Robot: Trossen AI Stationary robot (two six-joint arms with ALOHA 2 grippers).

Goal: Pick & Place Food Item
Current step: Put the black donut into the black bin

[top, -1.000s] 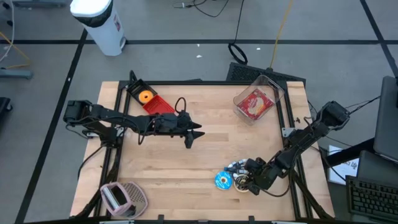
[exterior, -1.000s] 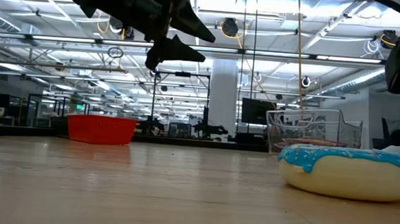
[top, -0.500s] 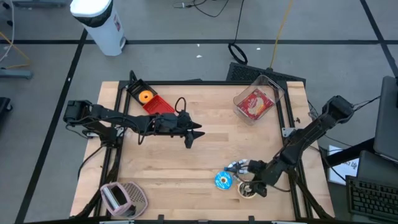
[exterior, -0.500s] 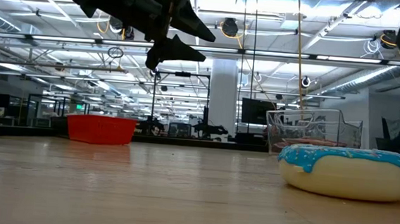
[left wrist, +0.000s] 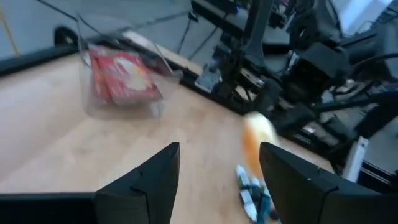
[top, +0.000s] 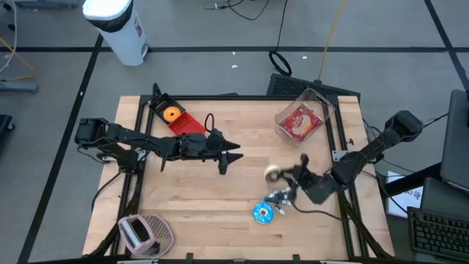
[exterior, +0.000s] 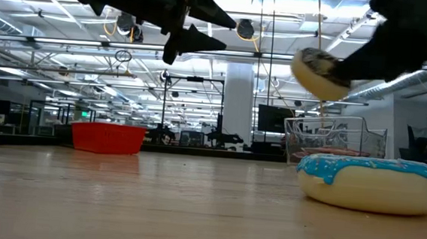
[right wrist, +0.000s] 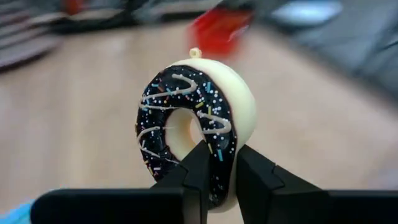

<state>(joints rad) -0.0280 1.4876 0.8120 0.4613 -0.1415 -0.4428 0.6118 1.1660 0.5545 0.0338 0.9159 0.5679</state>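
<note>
Two right fingers (right wrist: 196,163) pinch a chocolate-iced doughnut (right wrist: 196,124); left fingers (left wrist: 149,180) spread; nothing legible.

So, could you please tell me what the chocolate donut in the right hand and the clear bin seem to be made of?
The chocolate donut looks like a moulded foam or soft rubber toy: glossy dark icing, evenly painted sprinkles, and a small loop on its rim. The right hand pinches it and visibly dents it, so it is soft. The clear bin seems to be rigid transparent plastic, since the red packet inside shows through its walls.
</note>
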